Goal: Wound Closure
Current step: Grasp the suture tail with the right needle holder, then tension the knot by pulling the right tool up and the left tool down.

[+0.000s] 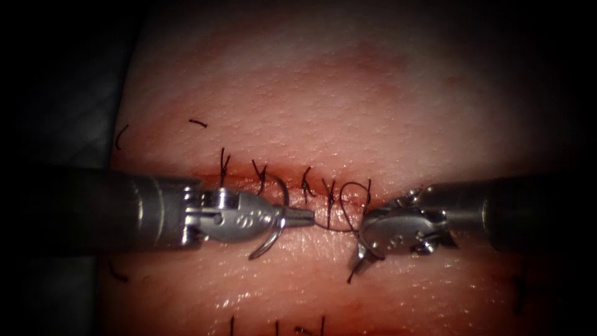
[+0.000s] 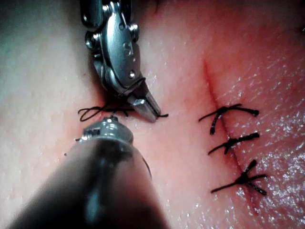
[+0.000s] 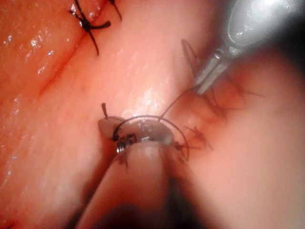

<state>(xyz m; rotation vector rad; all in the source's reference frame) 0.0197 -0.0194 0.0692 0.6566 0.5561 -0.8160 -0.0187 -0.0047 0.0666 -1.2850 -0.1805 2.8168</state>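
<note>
My left tool (image 1: pixel 305 216) comes in from the left, low over the cut (image 1: pixel 242 180), its jaws shut on the curved needle (image 1: pixel 266 244) near mid-curve. The needle is out of the tissue (image 1: pixel 348 93), one end toward the cut and the other toward the near side. Dark thread (image 1: pixel 339 229) runs from the left tool's tip to a loop by the right tool (image 1: pixel 362 256). The right tool's jaws point down and are shut on the thread, whose short end (image 1: pixel 352 275) sticks out below. The left wrist view has the right tool (image 2: pixel 151 110) shut on thread (image 2: pixel 95 112). The right wrist view has the left tool (image 3: pixel 202 86) and a thread arc (image 3: pixel 152 117).
Several tied stitches (image 1: pixel 306 182) with upright ends sit along the cut; more stitches (image 2: pixel 233 143) (image 3: pixel 88 23) appear in the wrist views. Loose cut thread ends (image 1: pixel 198 122) lie on the far tissue. Stitch ends (image 1: pixel 277 326) of another row rise at the near edge. Dark cloth (image 1: pixel 62 93) borders the left.
</note>
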